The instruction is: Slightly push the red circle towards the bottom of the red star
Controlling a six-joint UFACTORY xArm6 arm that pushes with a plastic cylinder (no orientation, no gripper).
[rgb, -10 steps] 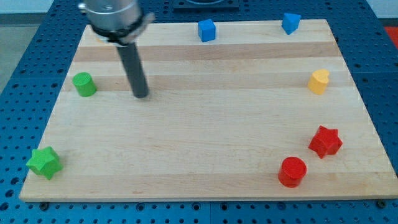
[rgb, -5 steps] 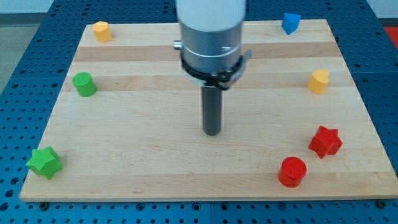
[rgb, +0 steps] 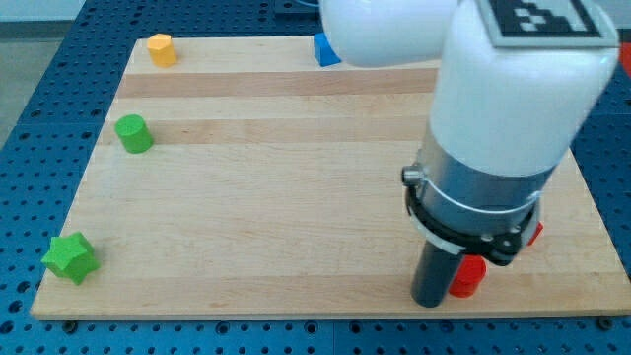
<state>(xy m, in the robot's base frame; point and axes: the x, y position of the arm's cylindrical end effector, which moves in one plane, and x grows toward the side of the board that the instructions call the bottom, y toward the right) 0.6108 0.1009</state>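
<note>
The red circle sits near the board's bottom right, partly hidden behind my rod. My tip rests on the board just to the view's left of the red circle, touching or nearly touching it. Only a sliver of the red star shows at the right of the arm's collar, up and to the right of the red circle. The arm's white body covers much of the view's right side.
A green cylinder and a green star stand at the left. A yellow block is at the top left and a blue block at the top, half hidden by the arm. The wooden board lies on a blue perforated table.
My tip has moved from the board's middle down and to the right, next to the red circle. The arm now hides the yellow block and blue block at the right.
</note>
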